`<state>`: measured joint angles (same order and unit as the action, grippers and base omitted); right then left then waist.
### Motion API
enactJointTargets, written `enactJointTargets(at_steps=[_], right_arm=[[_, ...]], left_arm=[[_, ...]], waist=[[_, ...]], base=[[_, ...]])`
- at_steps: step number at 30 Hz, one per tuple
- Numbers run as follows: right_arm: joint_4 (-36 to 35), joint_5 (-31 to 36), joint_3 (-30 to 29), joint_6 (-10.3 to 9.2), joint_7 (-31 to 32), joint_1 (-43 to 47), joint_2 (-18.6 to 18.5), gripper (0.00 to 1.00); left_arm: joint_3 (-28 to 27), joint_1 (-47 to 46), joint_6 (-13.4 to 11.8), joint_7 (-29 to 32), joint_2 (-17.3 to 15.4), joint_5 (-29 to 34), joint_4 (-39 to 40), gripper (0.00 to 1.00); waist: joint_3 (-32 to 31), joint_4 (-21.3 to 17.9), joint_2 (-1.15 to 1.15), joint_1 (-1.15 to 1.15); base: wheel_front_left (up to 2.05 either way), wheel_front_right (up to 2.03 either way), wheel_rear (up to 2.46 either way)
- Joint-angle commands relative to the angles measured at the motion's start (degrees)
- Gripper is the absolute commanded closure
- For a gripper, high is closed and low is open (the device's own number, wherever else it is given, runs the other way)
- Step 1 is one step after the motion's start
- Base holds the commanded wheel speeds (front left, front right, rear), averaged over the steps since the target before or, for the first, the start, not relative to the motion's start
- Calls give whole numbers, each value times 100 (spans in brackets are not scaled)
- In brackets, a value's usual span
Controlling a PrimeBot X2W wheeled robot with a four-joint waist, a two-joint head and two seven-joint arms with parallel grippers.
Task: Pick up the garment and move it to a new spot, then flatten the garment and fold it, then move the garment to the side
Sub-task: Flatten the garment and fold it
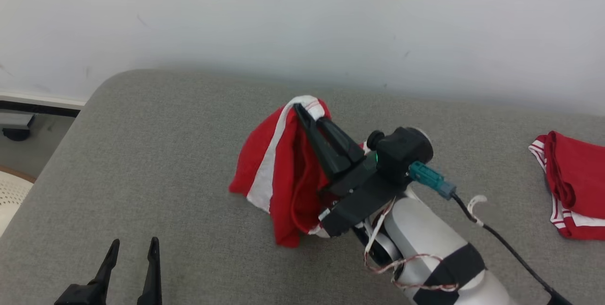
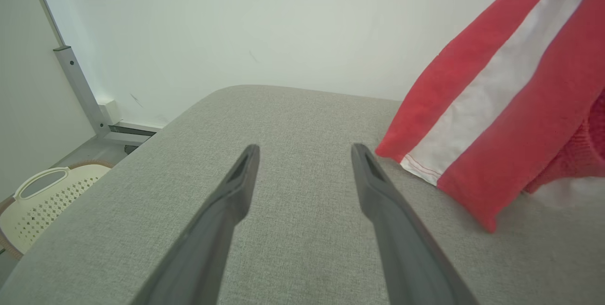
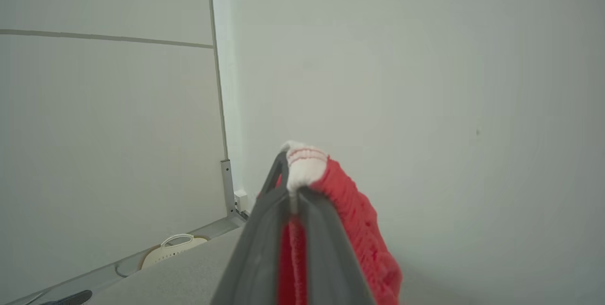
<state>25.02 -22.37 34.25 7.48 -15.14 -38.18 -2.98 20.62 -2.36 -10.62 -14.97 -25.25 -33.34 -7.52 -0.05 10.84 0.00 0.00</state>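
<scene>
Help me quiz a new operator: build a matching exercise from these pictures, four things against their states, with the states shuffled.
Things:
1 left tool
2 right tool
3 centre garment
4 right-edge garment

States:
A resting untouched on the grey cushion
B shut, pinching fabric
C open, holding nothing
D hanging from a tool

Pairs: 1-C, 2-B, 3-D, 4-A.

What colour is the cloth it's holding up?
The garment is red with a white stripe, clearest in the left wrist view.
</scene>
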Motion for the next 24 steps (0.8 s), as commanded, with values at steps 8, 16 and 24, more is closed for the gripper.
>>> enactJointTargets(at_steps=[8, 16, 24], right_arm=[[-405, -52, -41, 5, -3, 1490, -641, 100], [-925, 354, -682, 5, 190, 2766, -1294, 100], [-1221, 312, -1025, 5, 557, 3568, -1555, 100]], left_arm=[[5, 213, 43, -22, 28, 55, 5, 0], [7, 223, 97, -18, 45, 22, -30, 0], [135, 100, 225, -19, 142, 15, -185, 0]], waist=[[-148, -251, 0, 0], [-146, -511, 0, 0], [-99, -620, 0, 0]], base=[[0, 0, 0], [0, 0, 0], [0, 0, 0]])
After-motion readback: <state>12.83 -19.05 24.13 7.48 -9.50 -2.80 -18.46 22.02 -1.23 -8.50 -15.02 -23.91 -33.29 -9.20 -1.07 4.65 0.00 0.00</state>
